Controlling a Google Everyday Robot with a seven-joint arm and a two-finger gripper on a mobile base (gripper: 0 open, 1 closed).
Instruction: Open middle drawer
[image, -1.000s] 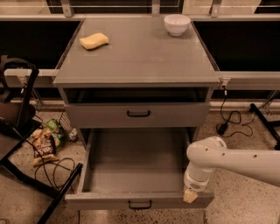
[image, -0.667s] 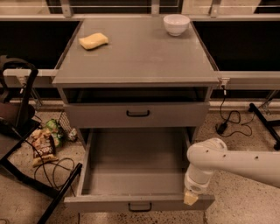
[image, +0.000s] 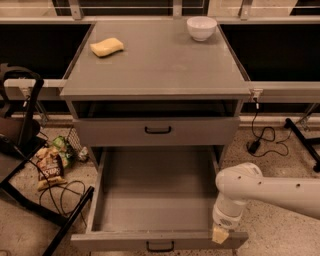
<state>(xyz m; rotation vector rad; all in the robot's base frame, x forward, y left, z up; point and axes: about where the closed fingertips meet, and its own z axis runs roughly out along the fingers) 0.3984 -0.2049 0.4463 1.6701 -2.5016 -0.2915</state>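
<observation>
Middle drawer (image: 155, 200): pulled well out, task seemingly done; hand (image: 220, 234) at lower-right front corner, grip cannot be told; next, lift clear.

A grey cabinet (image: 160, 65) stands on speckled floor (image: 280, 165) before dark windows (image: 270, 50), cables (image: 262, 135) and a snack bag (image: 49, 162) beside it, the tool (image: 220, 235) low at its front corner.

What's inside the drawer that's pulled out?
The middle drawer shows only its bare grey floor. The gripper hangs over its front right corner and covers that bit, and the far end goes out of sight under the cabinet.
</observation>
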